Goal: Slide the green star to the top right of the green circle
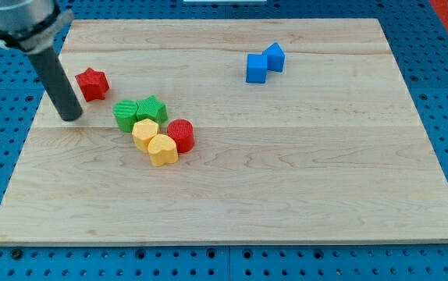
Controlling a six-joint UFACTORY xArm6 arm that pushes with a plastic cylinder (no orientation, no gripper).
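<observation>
The green star [153,108] lies left of the board's middle, touching the right side of the green circle [126,115]. My tip [71,117] rests on the board to the view's left of the green circle, a short gap away, just below the red star [92,83]. The rod slants up to the view's top left.
A yellow hexagon [145,133], a yellow heart-like block [162,150] and a red cylinder [181,135] crowd just below the green pair. Two blue blocks [257,67] [275,56] touch at the view's top right. The wooden board [286,179] lies on a blue pegboard.
</observation>
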